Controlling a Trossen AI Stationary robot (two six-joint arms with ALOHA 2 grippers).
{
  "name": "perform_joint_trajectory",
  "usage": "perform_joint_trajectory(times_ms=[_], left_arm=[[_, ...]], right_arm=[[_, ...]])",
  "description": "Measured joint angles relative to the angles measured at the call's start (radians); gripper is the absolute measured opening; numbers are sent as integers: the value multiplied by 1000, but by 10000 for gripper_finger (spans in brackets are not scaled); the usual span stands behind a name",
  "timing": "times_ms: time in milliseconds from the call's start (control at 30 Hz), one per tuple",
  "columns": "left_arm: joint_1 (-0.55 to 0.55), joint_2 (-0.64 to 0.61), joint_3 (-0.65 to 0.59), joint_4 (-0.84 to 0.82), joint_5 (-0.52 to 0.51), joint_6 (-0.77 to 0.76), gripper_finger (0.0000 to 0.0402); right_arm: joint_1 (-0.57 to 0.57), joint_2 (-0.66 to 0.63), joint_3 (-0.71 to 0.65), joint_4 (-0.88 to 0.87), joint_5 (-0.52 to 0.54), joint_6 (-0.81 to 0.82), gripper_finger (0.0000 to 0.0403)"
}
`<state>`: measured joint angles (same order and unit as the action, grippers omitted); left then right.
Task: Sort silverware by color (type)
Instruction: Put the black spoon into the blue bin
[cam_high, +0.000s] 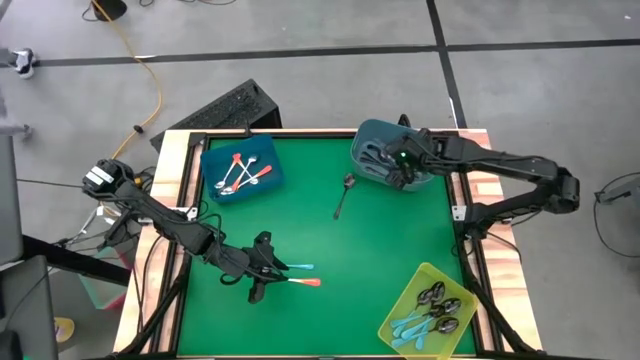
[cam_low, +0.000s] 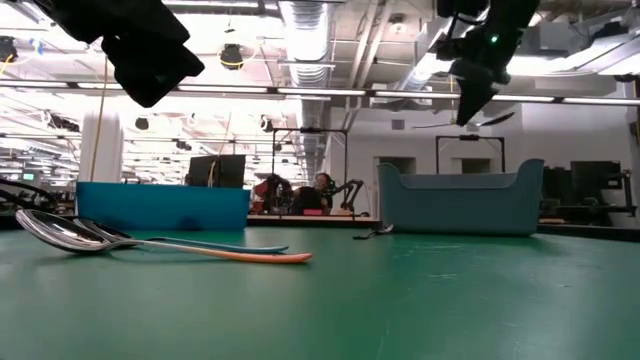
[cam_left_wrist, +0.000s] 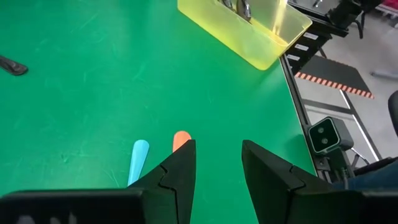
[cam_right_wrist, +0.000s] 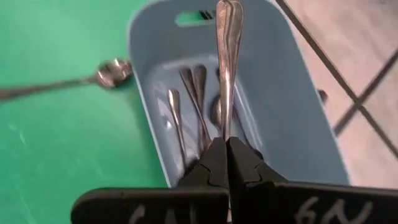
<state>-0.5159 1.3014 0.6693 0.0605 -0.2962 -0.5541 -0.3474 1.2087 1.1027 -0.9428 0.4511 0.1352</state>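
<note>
Right hand (cam_right_wrist: 225, 163) pinching slim shiny metal spoon (cam_right_wrist: 227, 56) over grey-blue bin (cam_right_wrist: 292, 124), left hand (cam_left_wrist: 217, 171) open

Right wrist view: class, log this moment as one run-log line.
right end effector: shut on metal spoon | over grey-blue bin | left end effector: open, above orange-handled spoon

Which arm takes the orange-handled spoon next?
Left. Left gripper hovers open beside the orange-handled spoon. Right gripper is shut on a plain metal spoon over the grey-blue bin.

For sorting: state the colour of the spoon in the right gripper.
Plain silver metal spoon, clearest in right wrist view.
</note>
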Motion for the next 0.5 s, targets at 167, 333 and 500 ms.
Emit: perform_joint_trajectory(times_ms=[167, 333, 500], left_arm=[[0, 0, 0, -1, 0, -1, 114], [-7, 0, 0, -11, 0, -1, 114], [-8, 0, 0, -20, 2, -1, 114]], right_arm=[[-28, 1, -65, 138, -35, -5, 2], [-65, -8, -123, 237, -41, -13, 2], [-110, -47, -199, 354, -98, -31, 2]])
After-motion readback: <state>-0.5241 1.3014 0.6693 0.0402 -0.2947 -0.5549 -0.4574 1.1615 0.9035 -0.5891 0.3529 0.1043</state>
